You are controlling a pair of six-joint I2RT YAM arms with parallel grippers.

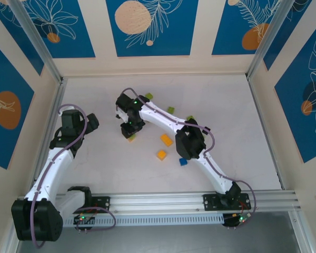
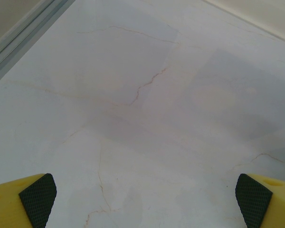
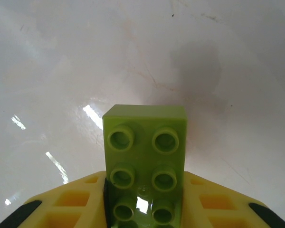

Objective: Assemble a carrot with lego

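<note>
We reckon it's early going: there's no carrot yet, and no two bricks are joined that we can see. The right gripper (image 3: 143,216) has its yellow fingers clamped on a lime green brick (image 3: 145,152). It's glossy plastic, two studs wide, with round hollow-topped studs, and its free end pokes out over the table (image 3: 61,57). That pair sits well up and left of the blue brick (image 1: 183,162). Two orange bricks (image 1: 166,139) lie near the blue brick, apart from each other, and three loose green bricks (image 1: 170,109) are scattered farther beyond it. From above there's a yellowish speck under the right gripper, and we can't say whether it's finger or brick. The left gripper (image 2: 143,202), far left of the blue brick, hangs wide open over pale, hairline-veined tabletop, its black cross-hatched pads (image 2: 37,199) empty. All the stacking lies ahead.
</note>
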